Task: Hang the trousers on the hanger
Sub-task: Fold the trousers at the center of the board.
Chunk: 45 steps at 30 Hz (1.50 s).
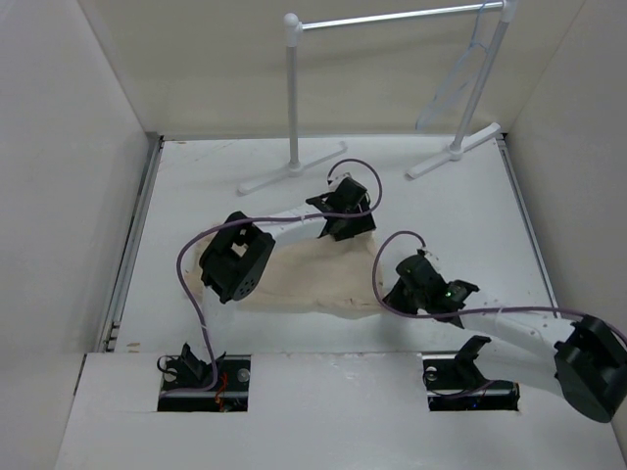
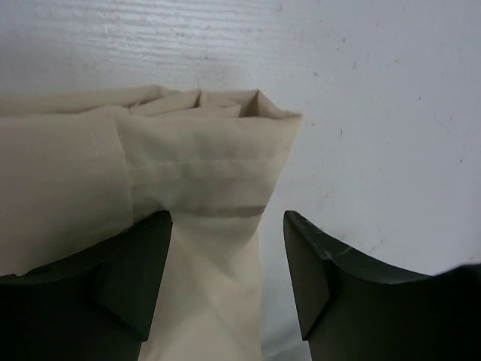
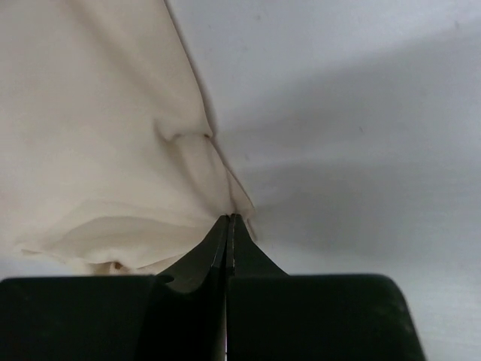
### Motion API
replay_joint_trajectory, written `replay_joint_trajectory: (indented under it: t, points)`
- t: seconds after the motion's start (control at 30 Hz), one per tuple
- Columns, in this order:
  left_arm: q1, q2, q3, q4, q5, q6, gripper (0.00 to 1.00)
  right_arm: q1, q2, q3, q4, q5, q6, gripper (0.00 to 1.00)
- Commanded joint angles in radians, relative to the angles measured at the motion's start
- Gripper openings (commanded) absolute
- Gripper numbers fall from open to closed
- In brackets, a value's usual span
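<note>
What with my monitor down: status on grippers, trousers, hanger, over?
Left gripper open, straddling stitched end of trousers. Right gripper shut on trousers edge. Trousers lying on table; hanger on rack, far right. Nothing seen in the way.

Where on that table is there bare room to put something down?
Bare table lies left of the trousers, up to the left wall, and back right, between the rack's foot and the right gripper. The middle is crowded: trousers with the left gripper over them.
</note>
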Motion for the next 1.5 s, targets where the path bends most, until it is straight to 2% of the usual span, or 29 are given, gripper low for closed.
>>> replay_joint_trajectory:
  t: [0.0,0.17,0.23,0.33,0.4,0.5,0.53,0.6,0.67,0.73,0.8,0.9,1.0,1.17,1.27,1.37,1.47]
  points:
    - [0.006,0.008,0.067,0.027,-0.012,-0.004,0.59,0.029,-0.108,-0.038,-0.125,0.043,0.075,0.00]
    - [0.025,0.047,0.093,0.037,-0.003,-0.005,0.59,0.034,-0.218,-0.074,-0.183,0.030,0.099,0.03]
    - [0.022,0.019,0.088,0.042,0.007,-0.004,0.60,0.032,-0.260,-0.063,-0.206,0.037,0.093,0.10]
    - [0.016,-0.045,0.097,0.059,0.031,-0.002,0.63,0.001,-0.340,-0.010,-0.262,0.037,0.064,0.31]
    - [0.013,-0.094,0.117,0.071,0.056,-0.001,0.64,-0.032,-0.386,0.038,-0.291,0.028,0.032,0.38]
    - [0.013,-0.185,0.117,0.100,0.088,-0.002,0.65,-0.077,-0.397,0.099,-0.297,-0.001,-0.008,0.38]
    - [0.013,-0.222,0.105,0.108,0.096,-0.001,0.65,-0.089,-0.380,0.116,-0.277,-0.018,-0.020,0.32]
    - [0.022,-0.310,0.037,0.128,0.103,0.006,0.56,-0.092,-0.310,0.151,-0.215,-0.062,-0.045,0.20]
    - [0.040,-0.421,-0.094,0.155,0.090,0.001,0.38,-0.073,-0.207,0.199,-0.132,-0.093,-0.063,0.09]
    - [0.068,-0.543,-0.262,0.180,0.062,-0.011,0.24,-0.025,-0.101,0.250,-0.040,-0.107,-0.088,0.04]
    - [0.107,-0.671,-0.449,0.186,0.016,-0.034,0.20,-0.003,-0.003,0.293,0.060,-0.128,-0.099,0.04]
    - [0.202,-0.839,-0.702,0.179,-0.026,-0.068,0.20,0.015,0.167,0.340,0.219,-0.197,-0.077,0.04]
    - [0.299,-0.969,-0.881,0.147,-0.009,-0.068,0.21,0.055,0.303,0.330,0.390,-0.253,-0.019,0.05]
    - [0.457,-1.115,-1.067,0.105,0.054,-0.036,0.22,0.076,0.444,0.198,0.617,-0.262,0.100,0.05]
    - [0.511,-1.136,-1.123,0.088,0.054,-0.002,0.23,0.075,0.487,0.175,0.620,-0.268,0.118,0.05]
    - [0.545,-1.159,-1.119,0.051,0.053,0.025,0.27,0.084,0.434,0.211,0.546,-0.266,0.090,0.11]
    - [0.553,-1.202,-1.067,-0.005,0.040,0.041,0.37,0.084,0.331,0.328,0.336,-0.254,0.011,0.32]
